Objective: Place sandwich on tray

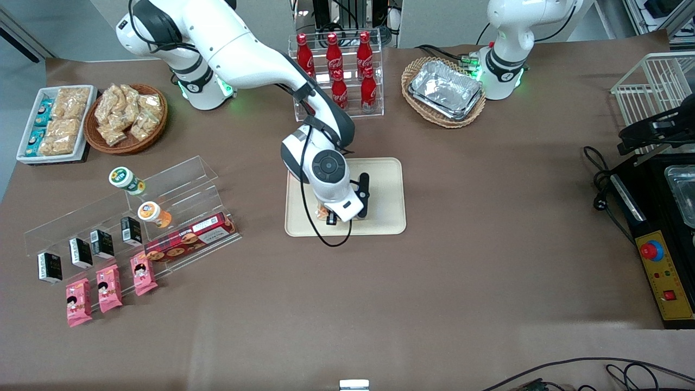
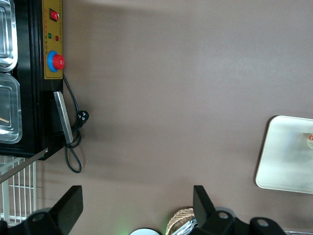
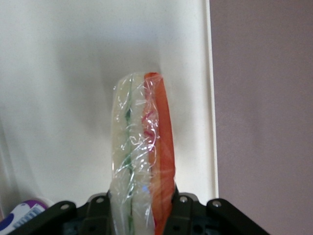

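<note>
The cream-beige tray (image 1: 388,190) lies in the middle of the table. My gripper (image 1: 329,216) hangs over the tray's part nearer the front camera, close above its surface. It is shut on the sandwich (image 3: 143,152), a wedge in clear wrap with pale bread and orange and green filling. In the right wrist view the sandwich stands on edge between the jaws over the tray (image 3: 63,98), beside its rim. In the front view only a small orange bit of the sandwich (image 1: 322,212) shows under the wrist. The tray (image 2: 288,156) also shows in the left wrist view.
An acrylic rack of red bottles (image 1: 337,70) stands farther from the front camera than the tray. A wicker basket with foil containers (image 1: 444,89) is beside it. Acrylic shelves with snacks (image 1: 136,228) and pink packets (image 1: 108,288) lie toward the working arm's end. A black appliance (image 1: 665,217) sits at the parked arm's end.
</note>
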`<act>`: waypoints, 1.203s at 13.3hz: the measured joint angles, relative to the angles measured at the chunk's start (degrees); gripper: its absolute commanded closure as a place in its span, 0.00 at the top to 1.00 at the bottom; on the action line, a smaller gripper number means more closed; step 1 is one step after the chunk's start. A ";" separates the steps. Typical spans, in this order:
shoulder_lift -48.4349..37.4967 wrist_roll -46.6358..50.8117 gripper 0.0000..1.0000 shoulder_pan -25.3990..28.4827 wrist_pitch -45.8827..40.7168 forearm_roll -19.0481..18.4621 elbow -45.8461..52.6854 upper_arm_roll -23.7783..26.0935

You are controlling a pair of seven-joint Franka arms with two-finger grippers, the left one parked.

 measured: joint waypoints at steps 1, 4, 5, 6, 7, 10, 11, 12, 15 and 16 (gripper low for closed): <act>0.28 0.00 0.62 0.00 0.08 0.00 0.09 0.00; 0.94 0.00 1.00 -0.01 0.87 0.00 0.52 -0.01; 1.00 0.00 1.00 -0.02 0.99 0.00 0.59 -0.02; 1.00 0.00 1.00 -0.02 1.09 0.00 0.71 -0.05; 1.00 0.00 1.00 -0.04 1.13 0.00 0.98 -0.13; 0.05 0.00 1.00 -0.72 1.08 0.63 2.50 -0.33; -1.10 0.01 1.00 -1.11 0.60 1.77 2.92 -0.65; -2.72 0.01 1.00 -1.99 -0.22 2.55 3.21 -0.85; -10.61 -0.11 1.00 -8.51 -6.27 5.41 3.92 -0.89; -12.67 -0.25 1.00 -10.44 -8.24 6.20 3.93 -0.89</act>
